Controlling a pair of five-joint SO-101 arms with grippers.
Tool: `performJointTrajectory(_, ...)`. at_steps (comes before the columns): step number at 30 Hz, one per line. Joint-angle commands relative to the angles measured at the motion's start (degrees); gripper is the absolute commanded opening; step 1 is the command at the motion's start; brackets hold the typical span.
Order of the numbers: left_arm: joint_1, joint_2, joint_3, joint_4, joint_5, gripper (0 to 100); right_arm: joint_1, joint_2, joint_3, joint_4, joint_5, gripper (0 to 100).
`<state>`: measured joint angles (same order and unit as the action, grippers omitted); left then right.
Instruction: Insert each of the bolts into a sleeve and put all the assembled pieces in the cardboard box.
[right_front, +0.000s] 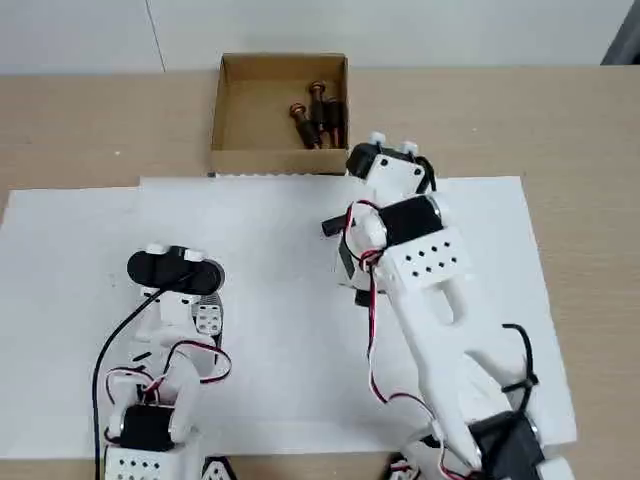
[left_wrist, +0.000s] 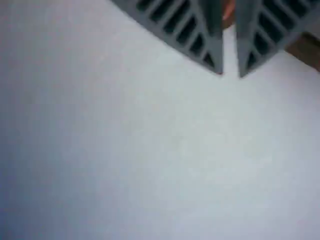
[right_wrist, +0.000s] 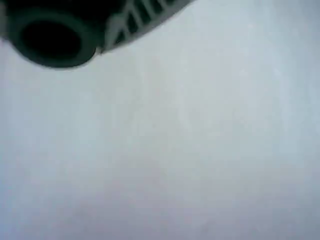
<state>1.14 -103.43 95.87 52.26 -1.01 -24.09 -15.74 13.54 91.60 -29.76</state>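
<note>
The cardboard box (right_front: 255, 115) stands at the table's far edge with a few copper bolts in dark sleeves (right_front: 318, 115) lying inside. My right gripper (right_wrist: 95, 35) hangs low over the white paper, just short of the box. A black sleeve (right_wrist: 50, 40) sits against its ribbed finger (right_wrist: 140, 20), seen end-on with its hole showing. In the high view that gripper (right_front: 342, 245) is tucked under the right arm. My left gripper (left_wrist: 230, 74) is close above the paper, its fingers nearly together with a copper bolt (left_wrist: 228, 11) showing between them. From above, the left gripper (right_front: 175, 268) lies near the front left.
A large white paper sheet (right_front: 280, 310) covers the table between the arms and the box. Bare wooden table (right_front: 80, 120) surrounds it. The right arm (right_front: 450, 330) stretches diagonally across the sheet's right half. Red and black cables loop beside both arms.
</note>
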Motion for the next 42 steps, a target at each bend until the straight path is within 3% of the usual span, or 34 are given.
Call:
performJointTrajectory(1, -0.3, -0.4, -6.4, 3.9, 0.2, 1, 3.6, -2.9, -0.9, 1.7, 0.6, 0.2)
performJointTrajectory(6, -0.3, -0.3, -12.4, 10.1, 0.1, 1, 8.8, -2.8, -0.9, 2.1, 0.6, 0.2)
performJointTrajectory(11, -2.6, 2.0, -15.0, 12.3, -0.1, 1, 9.6, -3.0, -0.3, 2.1, 0.7, 0.2)
performJointTrajectory(21, -5.8, 36.6, -40.3, 14.1, 0.3, 1, 9.6, -3.0, 7.0, 0.1, 0.5, 0.2)
performJointTrajectory(28, -5.8, 58.4, -61.2, 23.7, 10.5, 1, 9.6, -3.0, 8.5, -1.6, 0.4, 0.2)
performJointTrajectory(37, -6.8, 86.7, -83.5, 43.3, 25.4, 1, 9.7, -3.0, 8.8, -2.4, 0.4, 0.2)
performJointTrajectory(42, -11.8, 99.8, -91.0, 46.1, 28.5, 1, 9.7, -2.8, 8.8, -2.4, 0.4, 0.2)
